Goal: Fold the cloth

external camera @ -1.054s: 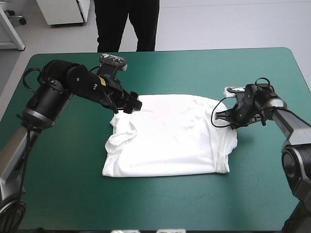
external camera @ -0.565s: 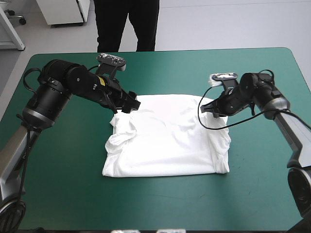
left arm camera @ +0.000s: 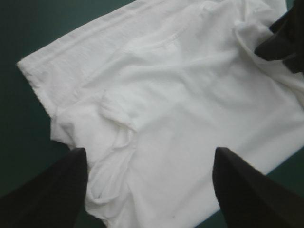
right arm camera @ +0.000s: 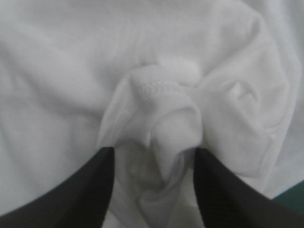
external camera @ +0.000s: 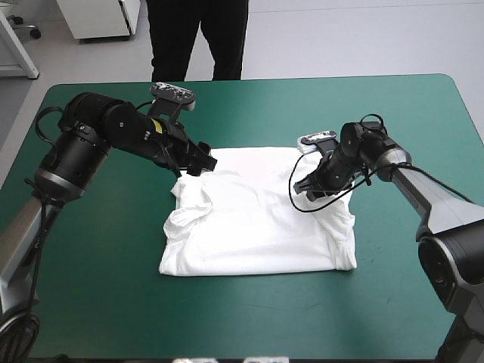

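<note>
Currently the white T-shirt [external camera: 257, 223] lies spread flat near the middle of the table [external camera: 393, 106], on the teal-green cover [external camera: 98, 302]. Its left side is rumpled. The left gripper [external camera: 198, 162] is at the T-shirt's far-left corner. Its black fingers [left arm camera: 57, 190] stand wide apart with nothing between them, and the cloth lies ahead of and under them. The right gripper [external camera: 305, 186] is over the T-shirt's far-right part, inward of its right edge. Its fingers [right arm camera: 90, 190] are opening around a bunched, hemmed fold and release it. The two grippers are well apart across the T-shirt.
</note>
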